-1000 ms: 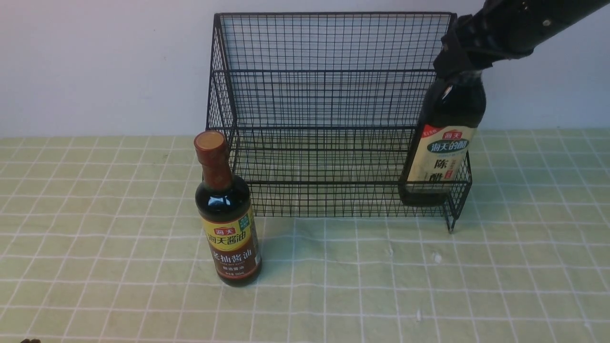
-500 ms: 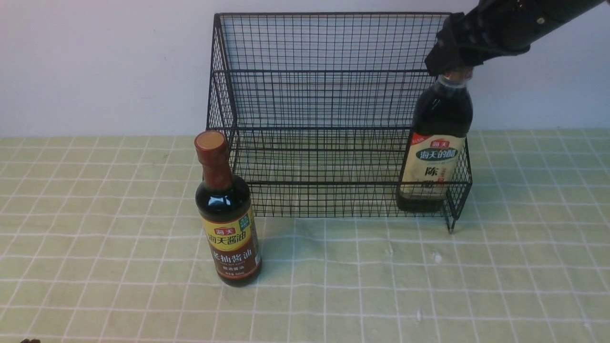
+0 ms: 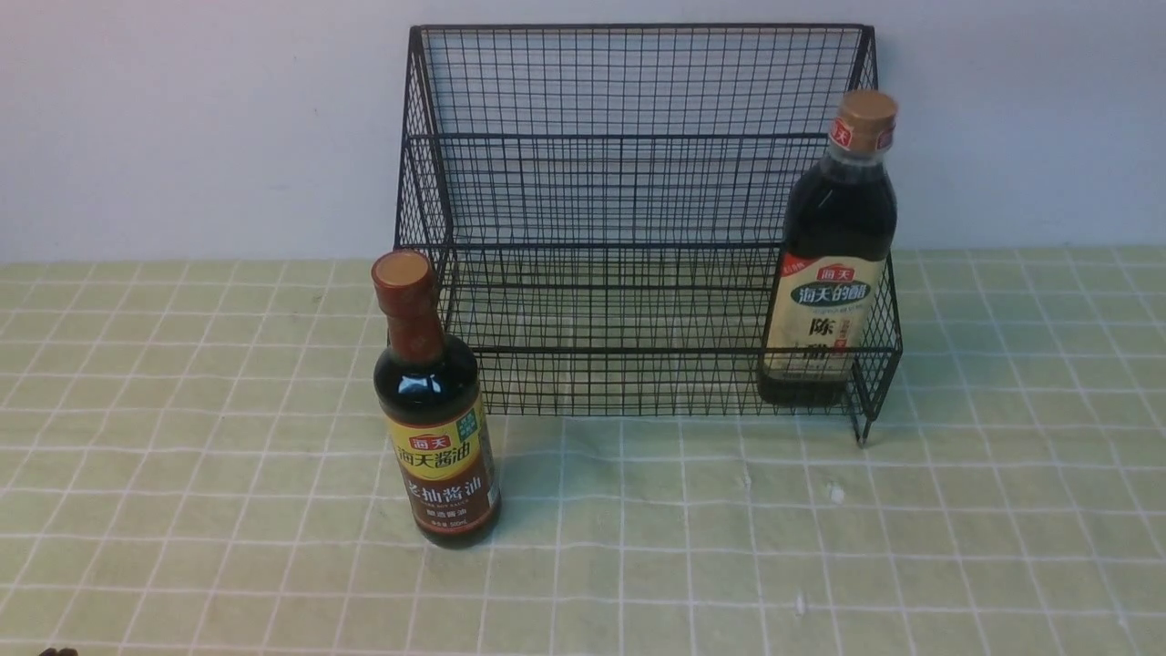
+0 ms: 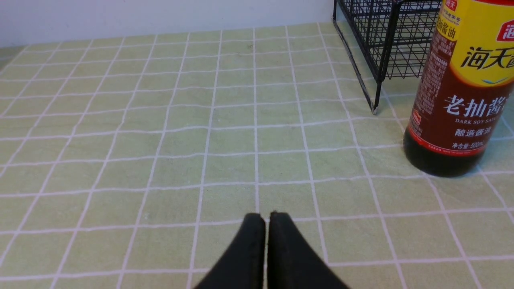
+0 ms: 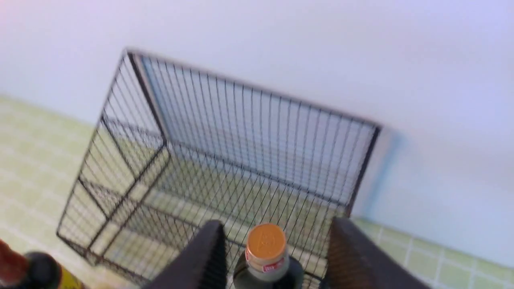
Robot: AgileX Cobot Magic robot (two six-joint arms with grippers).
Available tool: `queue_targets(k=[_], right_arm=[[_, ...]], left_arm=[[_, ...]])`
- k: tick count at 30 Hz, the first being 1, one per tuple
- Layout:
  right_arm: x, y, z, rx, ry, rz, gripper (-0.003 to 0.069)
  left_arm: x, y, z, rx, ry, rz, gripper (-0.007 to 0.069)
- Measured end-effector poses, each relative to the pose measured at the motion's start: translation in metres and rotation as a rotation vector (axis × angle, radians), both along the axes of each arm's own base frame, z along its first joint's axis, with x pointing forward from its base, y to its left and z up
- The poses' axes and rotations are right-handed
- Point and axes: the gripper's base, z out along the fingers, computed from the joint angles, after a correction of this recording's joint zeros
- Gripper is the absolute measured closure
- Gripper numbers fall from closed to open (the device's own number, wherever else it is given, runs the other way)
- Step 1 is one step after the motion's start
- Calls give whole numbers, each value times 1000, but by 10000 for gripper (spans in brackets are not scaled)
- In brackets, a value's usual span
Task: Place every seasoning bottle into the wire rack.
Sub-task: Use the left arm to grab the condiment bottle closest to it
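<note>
The black wire rack stands at the back against the wall. The broad bottle with tan cap and cream label stands upright in the rack's lower tier at its right end; its cap shows in the right wrist view. My right gripper is open, its fingers apart on either side above the cap, not touching it; it is out of the front view. The slim bottle with yellow-brown label stands on the cloth in front of the rack's left corner, also in the left wrist view. My left gripper is shut and empty, low over the cloth.
A green checked cloth covers the table. A pale wall stands right behind the rack. The rack's left front leg stands close to the slim bottle.
My right gripper let go of the broad bottle's neck and rose up and out of the front view. The bottle now stands free in the rack. The slim bottle has not moved.
</note>
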Motion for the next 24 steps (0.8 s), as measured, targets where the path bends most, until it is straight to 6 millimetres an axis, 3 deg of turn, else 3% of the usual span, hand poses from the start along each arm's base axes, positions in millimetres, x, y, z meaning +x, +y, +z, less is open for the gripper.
queue_targets(k=[3, 4, 5, 9, 10, 11, 13, 14, 16, 17, 20, 22, 24], right_arm=[[-49, -15, 24, 43, -81, -61, 552], [-53, -17, 25, 45, -87, -67, 563], [-83, -25, 34, 79, -137, -95, 619], [-153, -45, 30, 139, -248, -143, 666], [-164, -49, 22, 146, -263, -156, 669], [-189, -56, 14, 176, -327, -170, 671], [-213, -63, -6, 211, -402, -195, 671], [-212, -64, -12, 206, -396, -200, 671], [-240, -73, -47, 242, -546, -221, 671], [-241, -73, -50, 241, -556, -222, 671], [-249, -75, -99, 252, -650, -222, 671], [-251, -75, -115, 260, -675, -216, 671], [-242, -72, -141, 270, -643, -209, 671]], left_arm=[[0, 0, 0, 0, 0, 0, 630], [0, 0, 0, 0, 0, 0, 630], [0, 0, 0, 0, 0, 0, 630], [0, 0, 0, 0, 0, 0, 630], [0, 0, 0, 0, 0, 0, 630], [0, 0, 0, 0, 0, 0, 630], [0, 0, 0, 0, 0, 0, 630], [0, 0, 0, 0, 0, 0, 630], [0, 0, 0, 0, 0, 0, 630], [0, 0, 0, 0, 0, 0, 630], [0, 0, 0, 0, 0, 0, 630], [0, 0, 0, 0, 0, 0, 630], [0, 0, 0, 0, 0, 0, 630]])
